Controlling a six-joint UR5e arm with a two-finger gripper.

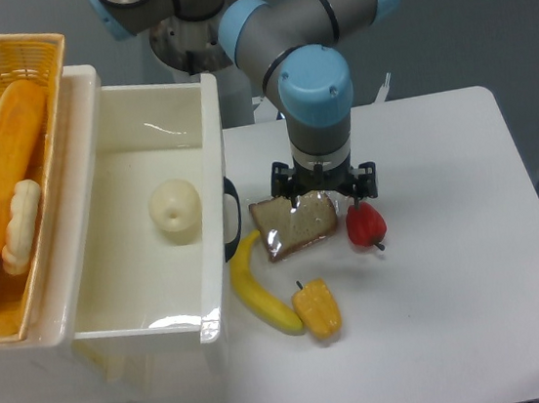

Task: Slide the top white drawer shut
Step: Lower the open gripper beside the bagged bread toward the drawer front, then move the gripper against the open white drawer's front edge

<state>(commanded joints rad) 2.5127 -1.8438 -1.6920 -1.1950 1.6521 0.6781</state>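
The top white drawer (115,309) stands pulled far out to the right of its cabinet, and its curved black handle (232,221) faces the table. A pale cream round fruit (176,210) lies inside it. My gripper (325,193) points straight down to the right of the handle, about a hand's width from it, over the far edge of a bread slice (295,224). Its black finger links stand spread on both sides of the wrist, and it holds nothing. The fingertips are mostly hidden under the wrist.
A yellow wicker basket (30,54) with bread and vegetables sits on the cabinet at the left. On the table by the drawer front lie a banana (259,291), a yellow pepper (318,309) and a red pepper (365,224). The table's right edge (538,227) is well away.
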